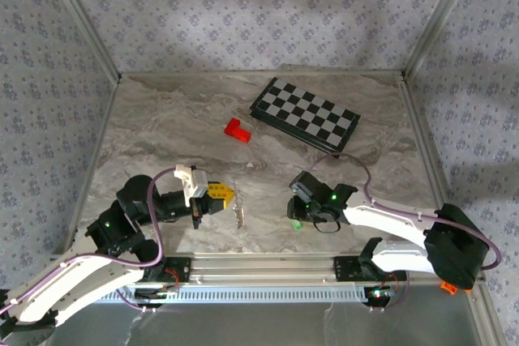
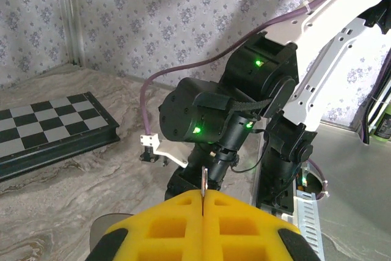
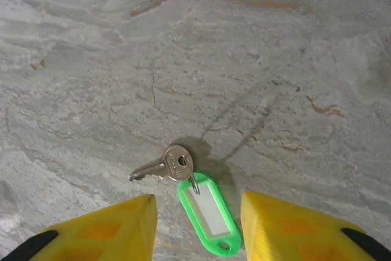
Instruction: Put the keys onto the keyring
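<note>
The right arm [image 1: 389, 220] bends steeply down over the worktop [image 1: 162, 127] near its front edge. Its gripper [image 3: 197, 200] is spread astride the keys [image 3: 206, 209], likely lining up a pick. The left gripper [image 1: 219, 194] reaches level, clamped on what looks like the keyring [image 1: 238, 212], apparently presenting it for threading.

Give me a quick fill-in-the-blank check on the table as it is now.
The tag on the silver key is ____.
The right tool stands ____, a finger on each side of the tag.
The left tool is ____.
The block near the chessboard is ____.
Missing: green; open; shut; red.
</note>
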